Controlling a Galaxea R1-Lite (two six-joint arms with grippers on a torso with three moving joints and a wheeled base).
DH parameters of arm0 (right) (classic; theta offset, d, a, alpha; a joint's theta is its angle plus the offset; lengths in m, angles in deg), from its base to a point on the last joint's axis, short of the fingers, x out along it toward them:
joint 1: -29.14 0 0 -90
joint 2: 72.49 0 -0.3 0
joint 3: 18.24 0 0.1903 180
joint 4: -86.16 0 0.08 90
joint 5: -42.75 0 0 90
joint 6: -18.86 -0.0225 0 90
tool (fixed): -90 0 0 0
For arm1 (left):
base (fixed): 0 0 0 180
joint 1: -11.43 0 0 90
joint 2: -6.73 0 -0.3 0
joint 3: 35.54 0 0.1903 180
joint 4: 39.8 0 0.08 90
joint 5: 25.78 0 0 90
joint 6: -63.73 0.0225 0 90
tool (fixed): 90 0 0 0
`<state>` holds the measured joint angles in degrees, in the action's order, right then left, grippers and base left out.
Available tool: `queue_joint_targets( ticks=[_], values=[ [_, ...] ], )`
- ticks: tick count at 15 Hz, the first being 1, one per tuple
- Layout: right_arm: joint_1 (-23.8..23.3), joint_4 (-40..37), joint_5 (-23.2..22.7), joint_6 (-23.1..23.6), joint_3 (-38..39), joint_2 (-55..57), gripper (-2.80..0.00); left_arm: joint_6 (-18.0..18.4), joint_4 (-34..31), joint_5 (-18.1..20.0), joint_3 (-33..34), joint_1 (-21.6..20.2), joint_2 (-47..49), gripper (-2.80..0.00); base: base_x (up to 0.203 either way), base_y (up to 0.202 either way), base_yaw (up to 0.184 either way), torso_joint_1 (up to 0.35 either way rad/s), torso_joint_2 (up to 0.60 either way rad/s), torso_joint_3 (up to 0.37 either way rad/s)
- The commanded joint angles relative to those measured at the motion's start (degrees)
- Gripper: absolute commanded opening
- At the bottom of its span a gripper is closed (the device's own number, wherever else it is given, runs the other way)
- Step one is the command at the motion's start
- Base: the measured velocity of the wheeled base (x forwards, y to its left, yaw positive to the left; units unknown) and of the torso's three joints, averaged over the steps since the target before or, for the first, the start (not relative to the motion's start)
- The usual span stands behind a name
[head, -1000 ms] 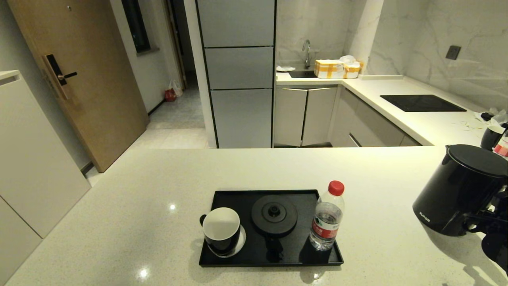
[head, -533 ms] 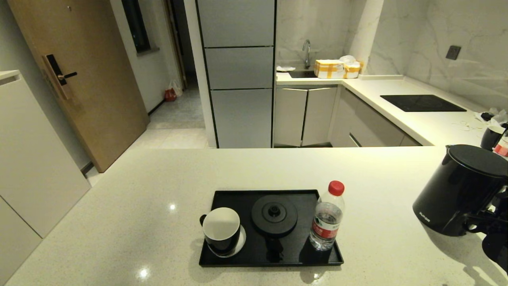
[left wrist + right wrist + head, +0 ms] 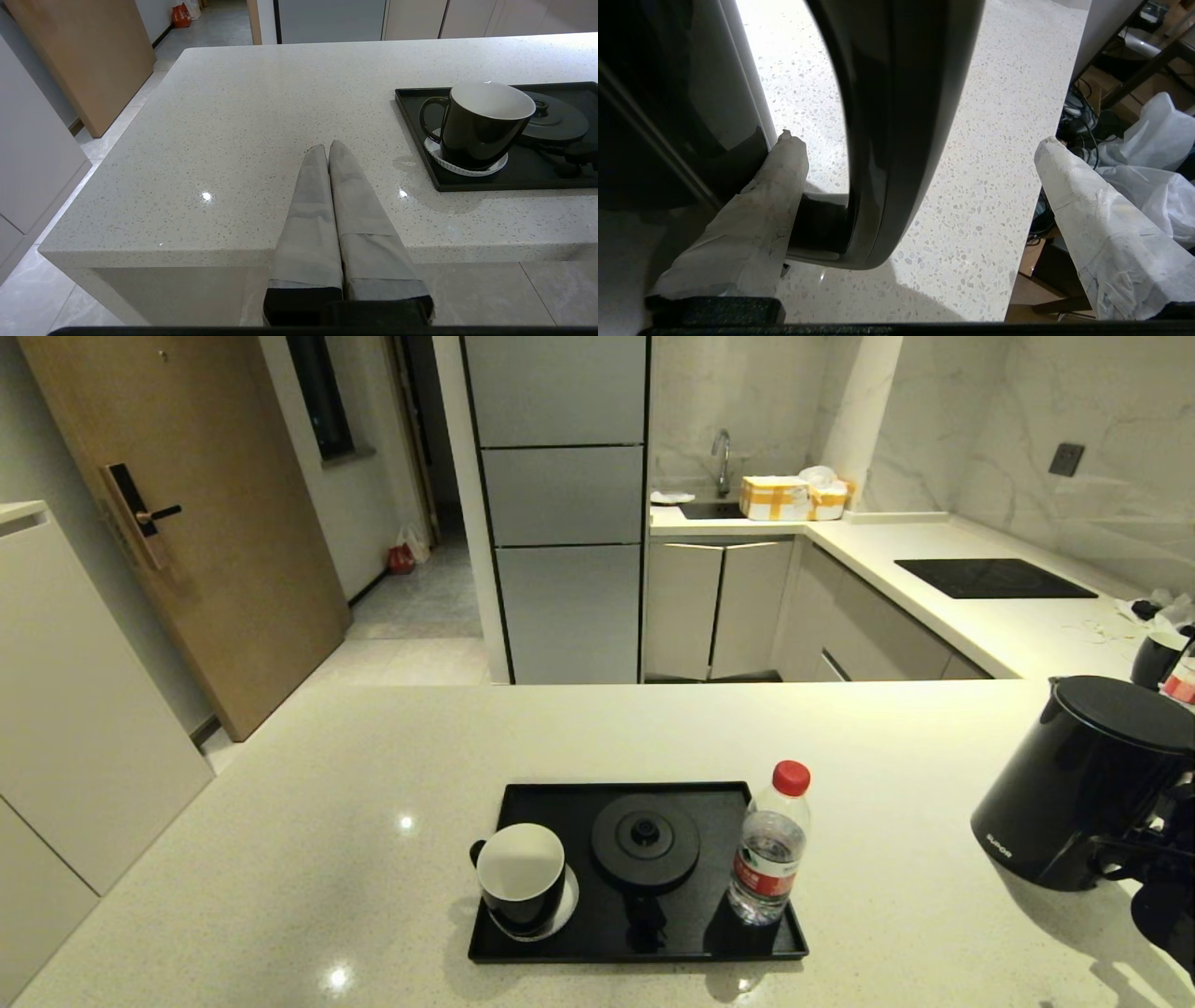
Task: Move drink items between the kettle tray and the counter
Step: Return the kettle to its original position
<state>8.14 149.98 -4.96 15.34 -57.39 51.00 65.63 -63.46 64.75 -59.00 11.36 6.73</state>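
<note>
The black kettle [image 3: 1083, 784] stands on the cream counter [image 3: 327, 821] at the far right, off the black tray [image 3: 635, 947]. My right gripper [image 3: 916, 139] is open astride its loop handle [image 3: 896, 93]: one finger [image 3: 780, 196] is inside the loop by the body, the other [image 3: 1087, 210] outside, well apart. On the tray are the round base disc [image 3: 645, 840], the black mug [image 3: 520, 877] on a white coaster at left, and the red-capped bottle [image 3: 770, 845] at right. My left gripper [image 3: 327, 148] is shut and empty over the counter's near edge, left of the mug [image 3: 476, 126].
A black hob panel [image 3: 994, 579] lies on the far right worktop, with a second mug [image 3: 1156, 658] near it. Boxes [image 3: 794, 497] sit by the sink at the back. The counter's right edge is just beyond the kettle, with cables and plastic bags [image 3: 1148, 140] below.
</note>
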Motion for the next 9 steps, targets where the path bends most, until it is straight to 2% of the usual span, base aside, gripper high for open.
queue_joint_targets(
  ticks=[1,9],
  values=[
    [0.0,0.48,0.25,-0.08,-0.48,-0.18,0.0,0.03,-0.06,0.0,0.01,-0.01,-0.09,-2.8,0.0,0.0,0.0,0.0,0.0,0.0],
    [-0.09,0.48,0.6,-0.01,-2.6,-1.94,0.0,0.03,-0.03,0.0,0.01,-0.01,0.0,-2.8,0.0,0.0,0.0,0.0,0.0,0.0]
  ],
)
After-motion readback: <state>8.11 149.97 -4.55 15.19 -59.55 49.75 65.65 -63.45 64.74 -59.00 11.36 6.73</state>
